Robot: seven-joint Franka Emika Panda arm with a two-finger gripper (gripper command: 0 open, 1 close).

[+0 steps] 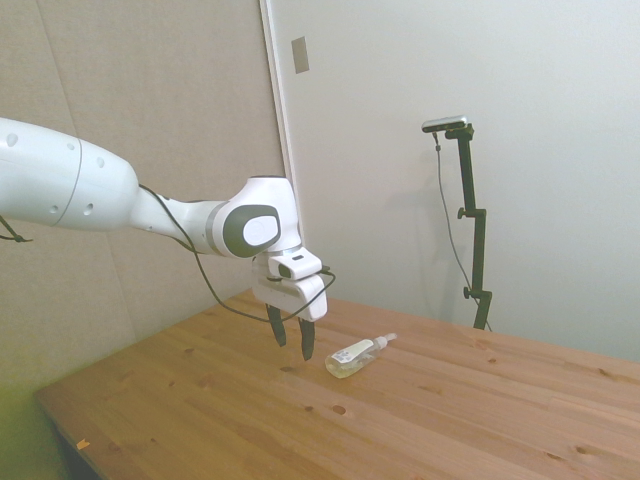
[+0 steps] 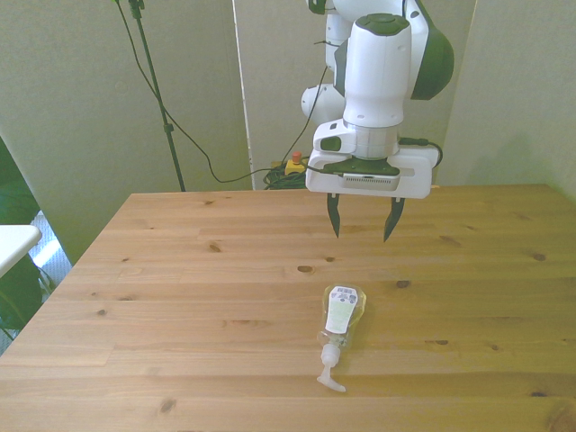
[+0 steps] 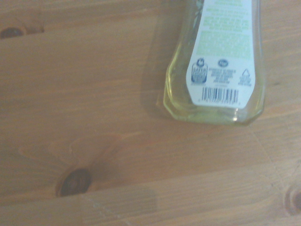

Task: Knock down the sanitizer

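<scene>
The table [image 2: 180,270] is pale wood with a smooth, lightly satin finish, its grain and dark knots plain in the boards. The sanitizer [image 2: 342,315] is clear glossy plastic that catches the light, with a white paper-like printed label and a white plastic pump top. The arm [image 1: 90,190] has smooth, glossy white plastic-looking shells; the gripper [image 2: 363,219] has dark matt fingers.

I am working in what looks like a robotics lab set up in a plain room. The white jointed robot arm [image 1: 90,195] reaches over a bare light pine-plank surface [image 2: 180,297]. Grey fabric partition panels [image 1: 150,90] stand behind it. Black cables [image 2: 193,148] trail down to a yellow box with a red emergency-stop button [image 2: 294,164] behind the surface.
</scene>
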